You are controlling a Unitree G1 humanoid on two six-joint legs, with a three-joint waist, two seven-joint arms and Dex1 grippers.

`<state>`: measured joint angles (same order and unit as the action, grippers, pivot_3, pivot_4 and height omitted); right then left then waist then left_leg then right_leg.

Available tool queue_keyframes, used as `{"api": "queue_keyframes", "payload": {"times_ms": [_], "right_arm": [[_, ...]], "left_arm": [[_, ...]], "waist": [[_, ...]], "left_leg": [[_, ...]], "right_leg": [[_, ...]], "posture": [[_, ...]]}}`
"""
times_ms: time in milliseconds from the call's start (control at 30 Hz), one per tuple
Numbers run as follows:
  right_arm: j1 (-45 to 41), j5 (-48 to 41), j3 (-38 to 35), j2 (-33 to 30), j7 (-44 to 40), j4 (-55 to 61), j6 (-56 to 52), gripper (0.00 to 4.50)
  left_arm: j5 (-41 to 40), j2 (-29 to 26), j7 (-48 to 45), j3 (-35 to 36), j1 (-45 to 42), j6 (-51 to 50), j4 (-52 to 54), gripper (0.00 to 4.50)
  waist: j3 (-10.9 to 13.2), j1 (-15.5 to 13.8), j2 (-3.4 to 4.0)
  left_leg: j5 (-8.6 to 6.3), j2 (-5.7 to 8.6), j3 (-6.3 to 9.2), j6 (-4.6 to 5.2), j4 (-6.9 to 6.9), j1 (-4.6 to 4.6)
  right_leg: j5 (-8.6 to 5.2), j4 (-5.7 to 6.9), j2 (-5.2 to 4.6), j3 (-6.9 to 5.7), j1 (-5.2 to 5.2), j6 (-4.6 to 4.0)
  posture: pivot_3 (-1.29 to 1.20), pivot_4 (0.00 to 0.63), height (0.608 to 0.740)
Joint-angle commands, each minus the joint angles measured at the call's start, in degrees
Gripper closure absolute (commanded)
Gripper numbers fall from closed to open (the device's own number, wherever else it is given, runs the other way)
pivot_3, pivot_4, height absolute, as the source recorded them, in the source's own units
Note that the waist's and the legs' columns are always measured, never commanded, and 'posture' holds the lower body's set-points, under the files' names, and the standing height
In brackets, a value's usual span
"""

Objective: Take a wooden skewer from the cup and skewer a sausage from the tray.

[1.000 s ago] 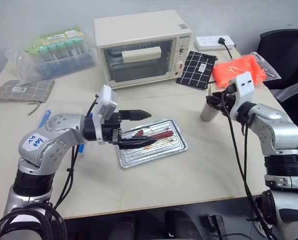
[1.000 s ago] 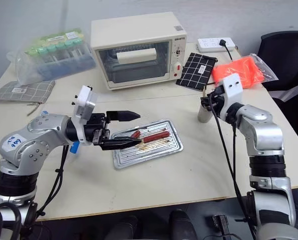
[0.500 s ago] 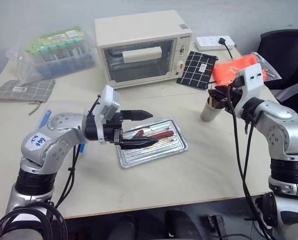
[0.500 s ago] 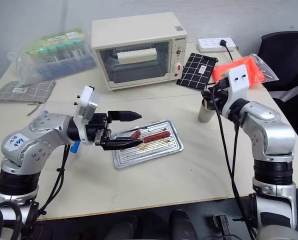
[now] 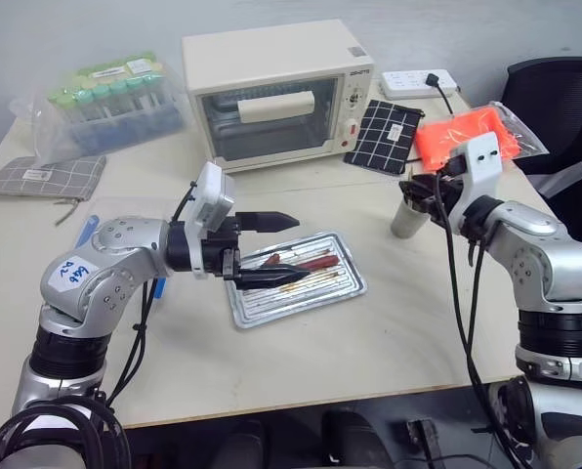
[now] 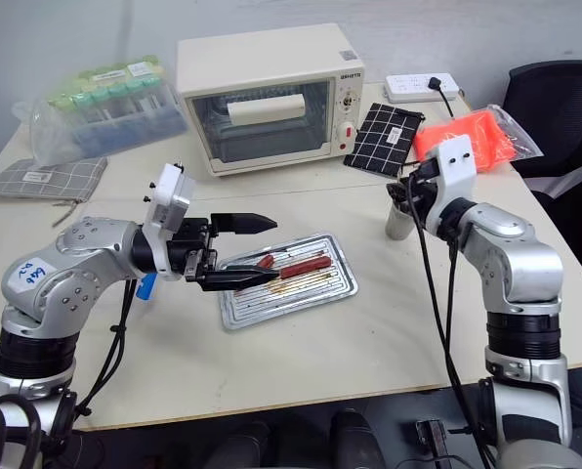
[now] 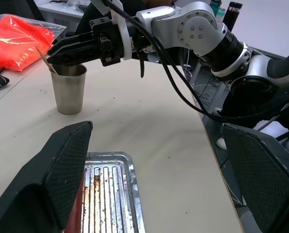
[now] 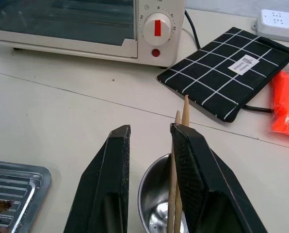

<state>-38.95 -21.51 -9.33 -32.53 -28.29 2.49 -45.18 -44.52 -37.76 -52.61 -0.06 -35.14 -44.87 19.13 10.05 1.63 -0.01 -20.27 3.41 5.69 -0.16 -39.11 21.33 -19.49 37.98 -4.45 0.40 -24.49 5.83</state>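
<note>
The steel cup [image 5: 405,221] stands on the table to the right of the tray [image 5: 342,284]. Two wooden skewers [image 8: 185,104] lean in it. My right gripper [image 8: 151,127] hovers level just over the cup's rim [image 8: 149,187]. It is open, and the sticks run along the inner edge of one finger [image 8: 195,165] with nothing in the gap. The long red-orange sausage [image 5: 315,261] lies in the tray beside a shorter, darker one [image 5: 270,261]. My left gripper [image 5: 299,246] hangs wide open and empty over the tray's left part.
A cream toaster oven [image 5: 276,93] stands behind the tray. A black checked pouch [image 5: 384,135], an orange bag [image 5: 462,137] and a power strip [image 5: 420,80] lie at the back right. A plastic box of tubes [image 5: 110,103] and a grey pouch [image 5: 42,178] sit at the back left.
My right gripper lifted and swung slightly away, then came back over the cup, ending a little further left. The left arm has kept still.
</note>
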Motion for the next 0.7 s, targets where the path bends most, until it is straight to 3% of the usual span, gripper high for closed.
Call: {"api": "queue_keyframes", "payload": {"times_ms": [33,367,700], "right_arm": [[-1.1,0.0,-0.3,0.5,0.4,0.7,1.5,3.13],[-1.2,1.0,0.4,0.8,0.0,-2.2,3.5,3.13],[-0.2,0.5,-0.6,-0.5,0.2,2.1,1.7,3.13]], "left_arm": [[0.2,-0.4,0.0,1.4,-0.8,0.7,0.4,0.0],[0.2,-0.7,0.1,1.5,-1.4,0.5,0.3,0.0],[0.3,-0.9,0.1,1.5,-1.4,0.7,0.2,0.0]], "waist": [[0.0,0.0,0.0],[0.0,0.0,0.0],[0.0,0.0,0.0]], "left_leg": [[0.0,0.0,0.0,0.0,0.0,0.0],[0.0,0.0,0.0,0.0,0.0,0.0],[0.0,0.0,0.0,0.0,-0.01,0.0]], "right_leg": [[0.0,0.0,0.0,0.0,0.0,0.0],[0.0,0.0,0.0,0.0,0.0,0.0],[0.0,0.0,0.0,0.0,0.0,0.0]], "posture": [[0.0,0.15,0.74],[0.0,0.15,0.74],[0.0,0.15,0.74]]}}
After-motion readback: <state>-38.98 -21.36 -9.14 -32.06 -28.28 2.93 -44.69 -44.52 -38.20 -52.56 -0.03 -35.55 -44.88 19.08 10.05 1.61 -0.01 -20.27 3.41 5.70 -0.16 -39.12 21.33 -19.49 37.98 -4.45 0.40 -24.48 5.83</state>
